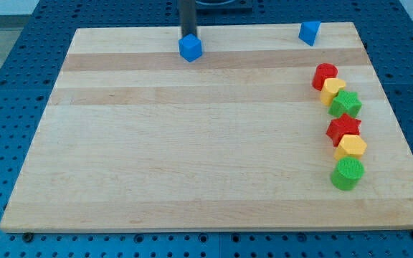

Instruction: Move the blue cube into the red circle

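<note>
A blue cube (190, 48) sits near the view's top, left of centre, on the wooden board (192, 143). My tip (188, 36) is right behind it, at its top edge, and seems to touch it. A red round block (325, 75) stands at the view's right, at the top of a column of blocks. A second blue block (309, 32), wedge-like, lies at the view's top right.
Below the red round block run a yellow block (333, 90), a green star (347, 104), a red star (344, 128), a yellow hexagon (350, 147) and a green cylinder (347, 173). Blue pegboard (6, 107) surrounds the board.
</note>
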